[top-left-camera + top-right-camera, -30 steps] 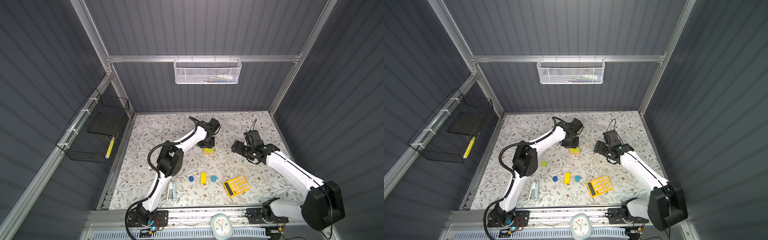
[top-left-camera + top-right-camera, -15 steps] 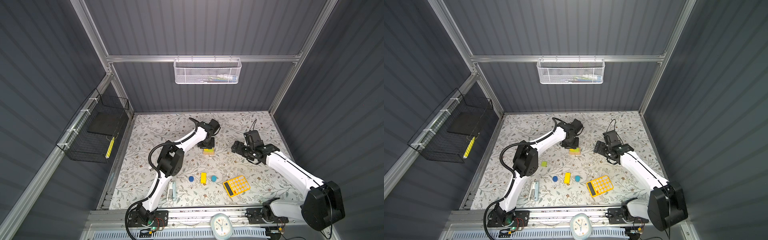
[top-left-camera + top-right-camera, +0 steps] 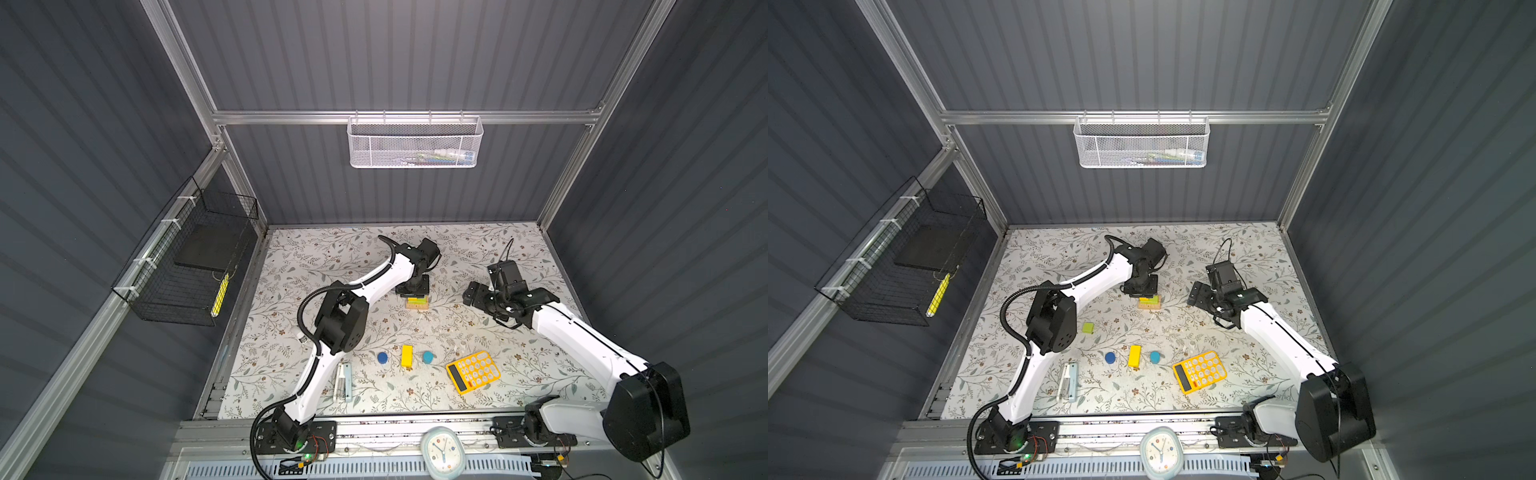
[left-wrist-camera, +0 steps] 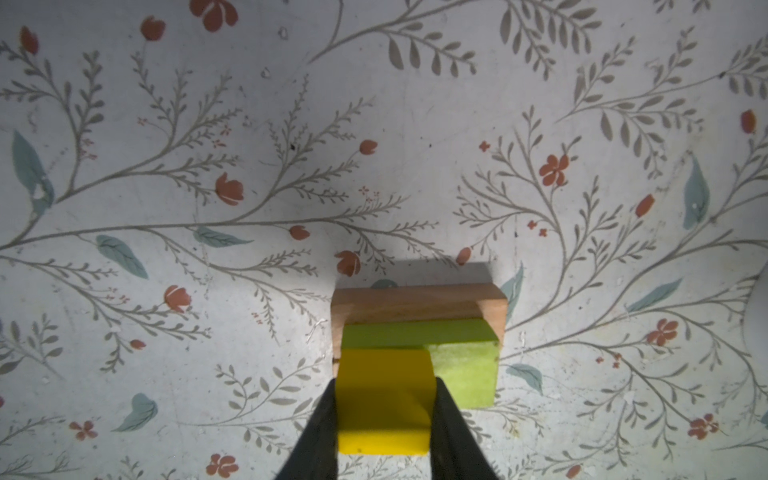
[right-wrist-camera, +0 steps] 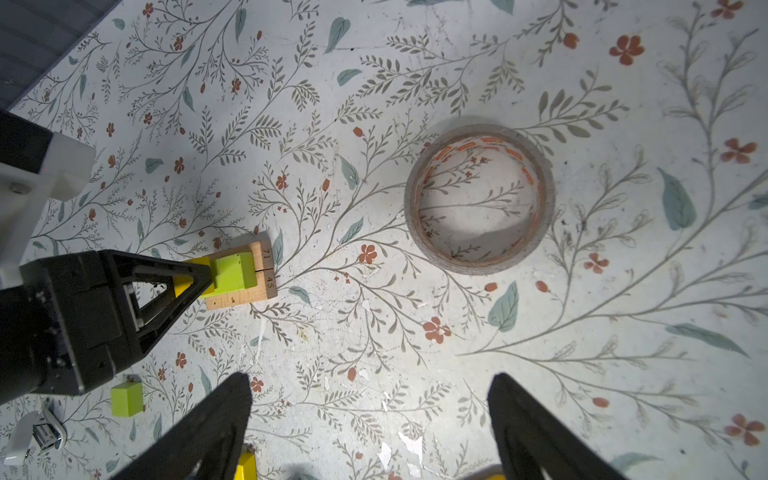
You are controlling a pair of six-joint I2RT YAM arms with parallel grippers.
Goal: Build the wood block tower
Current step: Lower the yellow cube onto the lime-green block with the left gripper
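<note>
We see the left gripper (image 4: 384,384) clamped on a yellow cube (image 4: 382,415) over the lime-green bar (image 4: 415,332); the right gripper (image 5: 370,386) gapes empty

Dark grey ribbed wall panels (image 3: 415,54) close the cell on three sides, held in a silver aluminium frame (image 3: 291,117) whose crossbar runs along the back; a white perforated-metal basket (image 3: 413,145) hangs from that crossbar, and a black wire-mesh basket (image 3: 174,307) hangs on the wall at the left in both top views. The floor is a pale tabletop printed with grey-green sprigs and small red flowers (image 3: 324,249), brightly lit against the dim walls; a slotted aluminium rail (image 3: 395,428) borders its near edge, where a pale oval analogue clock (image 3: 442,451) sits.
</note>
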